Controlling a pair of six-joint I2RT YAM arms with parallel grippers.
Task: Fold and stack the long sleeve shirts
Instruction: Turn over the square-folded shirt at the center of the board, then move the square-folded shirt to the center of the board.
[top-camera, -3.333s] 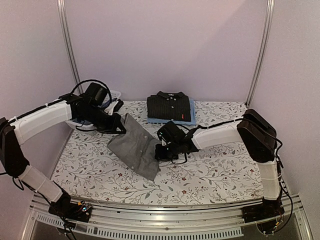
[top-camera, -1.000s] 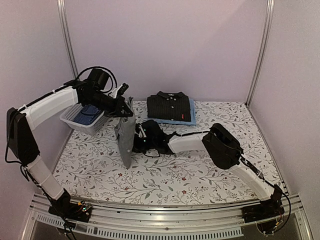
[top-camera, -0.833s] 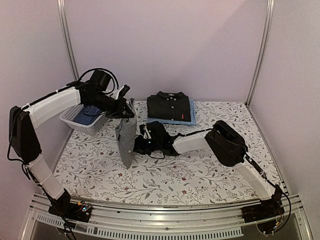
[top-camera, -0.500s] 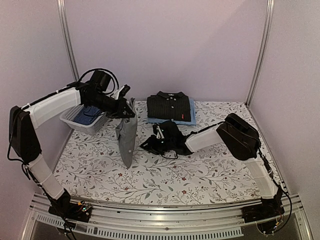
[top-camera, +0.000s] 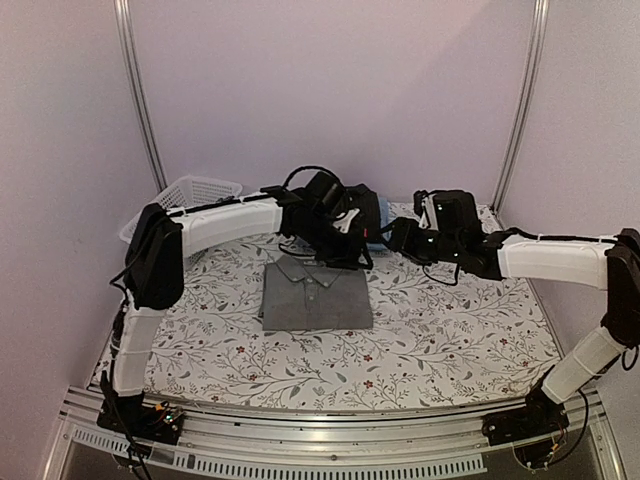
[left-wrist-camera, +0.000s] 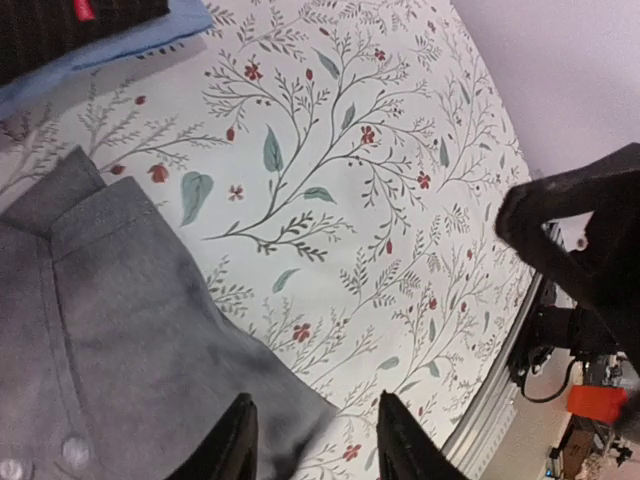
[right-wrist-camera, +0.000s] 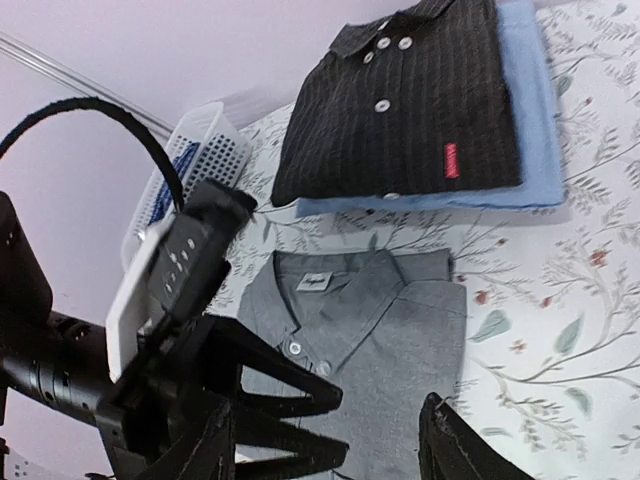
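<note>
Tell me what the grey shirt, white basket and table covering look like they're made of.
The grey shirt: woven cloth, matte, possibly cotton; soft creases, stitched placket, pale buttons. The white basket: likely moulded plastic, smooth finish; rigid walls with a regular lattice of holes. The table covering: flat sheet with a floral print; cloth or vinyl, can't tell which.

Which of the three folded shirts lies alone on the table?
The plain grey collared shirt; the black striped shirt lies stacked on the light blue shirt.
</note>
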